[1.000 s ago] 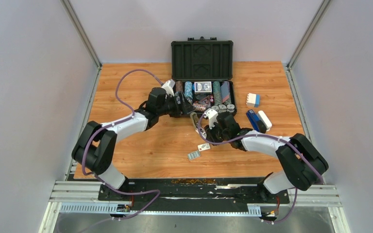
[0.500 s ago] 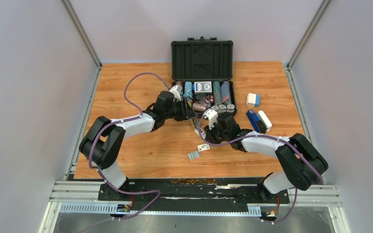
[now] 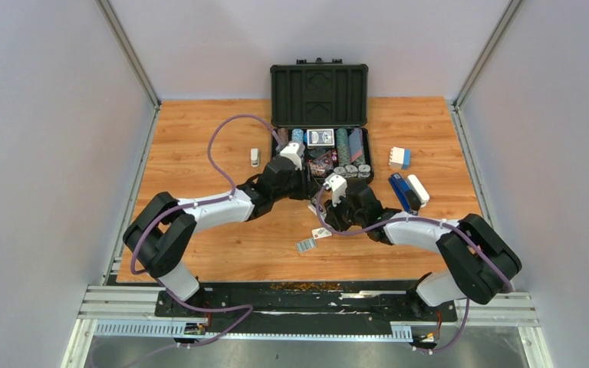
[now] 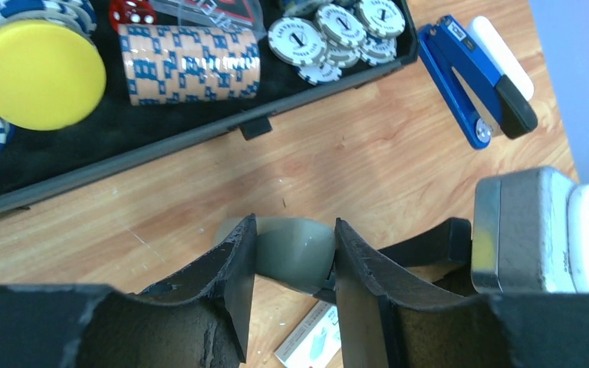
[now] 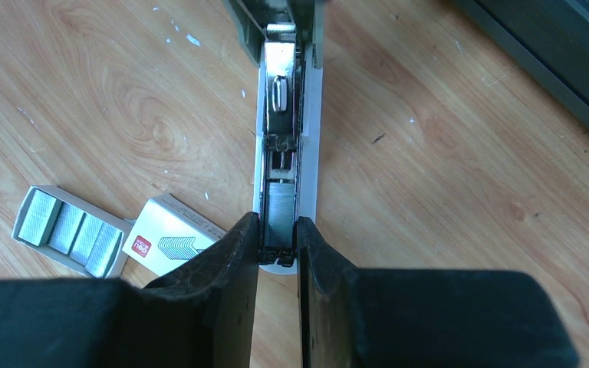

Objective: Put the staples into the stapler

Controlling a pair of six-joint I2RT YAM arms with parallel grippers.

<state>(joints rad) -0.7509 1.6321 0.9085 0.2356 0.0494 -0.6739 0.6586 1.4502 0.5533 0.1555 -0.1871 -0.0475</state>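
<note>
The grey-olive stapler lies open on the wood between my two grippers. Its metal staple channel faces up over a pale base. My right gripper is shut on the near end of that channel. My left gripper is part open around the stapler's olive top from the other side. The staples sit as silvery strips in a white tray left of the right gripper, with the white sleeve beside it. Both also show in the top view, the tray and the sleeve.
An open black case of poker chips and cards stands just behind the grippers. A dark blue stapler and a white oblong lie to the right, a white-and-blue box behind them. A small white object lies at the left.
My left arm has swung right and back, from the case's left front corner to the stapler, and its jaws are now part open around the olive top. The right gripper has stayed on the stapler.
</note>
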